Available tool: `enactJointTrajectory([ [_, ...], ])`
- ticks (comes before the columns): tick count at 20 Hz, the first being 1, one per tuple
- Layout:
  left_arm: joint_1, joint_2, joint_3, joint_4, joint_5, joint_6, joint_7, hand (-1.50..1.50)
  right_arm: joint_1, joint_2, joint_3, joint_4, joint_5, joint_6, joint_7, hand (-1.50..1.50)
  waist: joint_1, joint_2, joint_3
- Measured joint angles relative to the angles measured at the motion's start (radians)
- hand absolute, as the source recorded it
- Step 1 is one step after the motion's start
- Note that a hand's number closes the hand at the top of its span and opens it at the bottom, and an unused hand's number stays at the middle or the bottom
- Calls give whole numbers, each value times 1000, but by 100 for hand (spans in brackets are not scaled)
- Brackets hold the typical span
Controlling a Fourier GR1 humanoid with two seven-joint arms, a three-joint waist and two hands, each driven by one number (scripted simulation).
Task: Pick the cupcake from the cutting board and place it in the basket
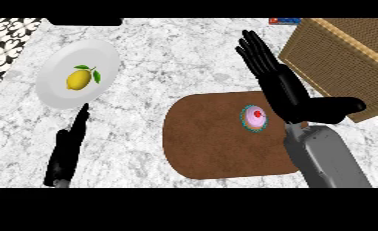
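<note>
Cupcake: one pink-frosted cupcake (255, 118) with a red cherry on top, standing upright at about three o'clock on the cutting board, near its right edge and not held by anything.
Cutting board: one brown rounded board (214, 140) on the marble counter (177, 50), at about five o'clock from the middle of the view.
Basket: one woven basket (336, 57) at two o'clock, beside the board's far right corner; only part of it shows, and its opening cannot be made out.
Right hand: the right hand (284, 90) is just to the right of the cupcake, fingers straight and extended toward twelve o'clock, thumb stuck out toward three o'clock; it grips nothing.
Left hand: the left hand (66, 147) rests at eight o'clock, fingers straight and together, holding nothing.
Step in hand: judged as the approach to the grasp; the cupcake is not yet lifted.
Doing it well: bring the palm down beside the cupcake, swing the thumb round to the other side, and close on the wrapper rather than the frosting; keep it upright when carrying toward two o'clock.
Risk: straight fingers could nudge the cupcake off the board.
Other things: one white plate (55, 90) at ten o'clock carrying one lemon (80, 79); a small red and blue object (284, 20) at one o'clock, too little shown to name.
</note>
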Motion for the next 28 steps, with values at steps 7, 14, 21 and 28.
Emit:
enactJointTrajectory([
  [7,-114,54,2,-170,-8,-108,-67,0,-76,-149,-39,74,-27,222,-2,150,-10,18,-2],
  [14,-163,63,17,-201,27,-222,-127,0,52,-69,143,-44,201,199,-157,-150,-23,16,-6],
  [21,-179,81,48,-201,49,-266,-119,0,45,-141,159,-208,489,2,50,-150,-41,8,-8],
  [28,-184,69,54,-187,44,-270,-125,0,-112,-367,96,-341,618,131,363,-150,-44,5,-11],
])
